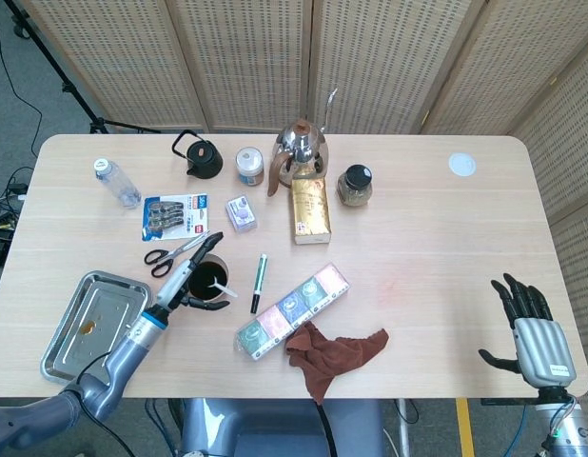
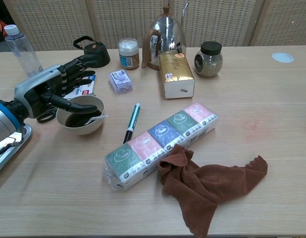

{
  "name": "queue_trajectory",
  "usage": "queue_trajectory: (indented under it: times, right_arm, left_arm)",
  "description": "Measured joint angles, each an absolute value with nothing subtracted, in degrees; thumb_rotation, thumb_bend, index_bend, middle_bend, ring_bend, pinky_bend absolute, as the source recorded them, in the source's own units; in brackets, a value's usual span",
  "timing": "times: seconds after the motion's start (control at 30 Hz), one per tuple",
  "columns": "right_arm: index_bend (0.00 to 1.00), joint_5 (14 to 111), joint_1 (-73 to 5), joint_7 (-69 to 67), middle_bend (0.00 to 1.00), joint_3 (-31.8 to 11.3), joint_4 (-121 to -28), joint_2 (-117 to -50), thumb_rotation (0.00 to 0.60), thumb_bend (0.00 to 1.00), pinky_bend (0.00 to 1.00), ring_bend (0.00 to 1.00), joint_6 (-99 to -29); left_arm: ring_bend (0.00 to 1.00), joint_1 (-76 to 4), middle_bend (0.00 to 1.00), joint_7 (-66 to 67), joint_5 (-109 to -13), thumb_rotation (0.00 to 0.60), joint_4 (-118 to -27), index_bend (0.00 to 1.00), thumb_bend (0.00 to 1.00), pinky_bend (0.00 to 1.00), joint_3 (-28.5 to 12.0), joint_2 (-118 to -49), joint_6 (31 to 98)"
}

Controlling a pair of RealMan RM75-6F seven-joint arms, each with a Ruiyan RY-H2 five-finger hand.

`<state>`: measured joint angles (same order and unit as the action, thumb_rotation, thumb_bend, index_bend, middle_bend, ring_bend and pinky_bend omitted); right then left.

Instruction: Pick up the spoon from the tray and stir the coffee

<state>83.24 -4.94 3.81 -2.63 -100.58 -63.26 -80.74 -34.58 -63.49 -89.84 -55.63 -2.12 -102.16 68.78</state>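
The coffee bowl (image 2: 79, 115) stands left of centre with dark coffee in it, and it also shows in the head view (image 1: 210, 282). A white spoon (image 2: 95, 119) lies in the bowl, its handle over the right rim (image 1: 221, 288). My left hand (image 2: 48, 90) is just left of the bowl with its fingers spread and holds nothing; the thumb reaches over the near rim. Head view shows that hand (image 1: 185, 278) beside the bowl. The steel tray (image 1: 94, 324) lies at the front left corner. My right hand (image 1: 532, 328) hangs open at the front right, far from everything.
Scissors (image 1: 170, 253) and a battery pack (image 1: 170, 215) lie behind the left hand. A pen (image 2: 132, 122), a row of tissue packs (image 2: 160, 144) and a brown cloth (image 2: 207, 181) lie right of the bowl. A kettle (image 2: 167, 37), gold box (image 2: 177, 74), jars, teapot (image 2: 92, 52) and bottle (image 2: 22, 49) stand behind.
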Motion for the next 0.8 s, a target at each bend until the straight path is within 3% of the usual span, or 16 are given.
queue_trajectory:
  times: [0.37, 0.8]
  right_arm:
    - [0.0, 83.8, -4.8, 3.5, 0.0, -2.5, -101.1, -63.0, 0.6, 0.0, 0.0, 0.0, -81.2]
    - [0.0, 86.9, -4.5, 3.2, 0.0, -1.9, -100.8, -63.0, 0.6, 0.0, 0.0, 0.0, -83.0]
  left_arm:
    - [0.0, -31.3, 0.0, -42.8, -90.8, 0.6, -61.6, 0.0, 0.0, 0.0, -1.2, -95.5, 73.8]
    - [0.0, -20.1, 0.0, -8.6, -83.5, 0.6, -87.4, 0.0, 0.0, 0.0, 2.9, -73.1, 77.3]
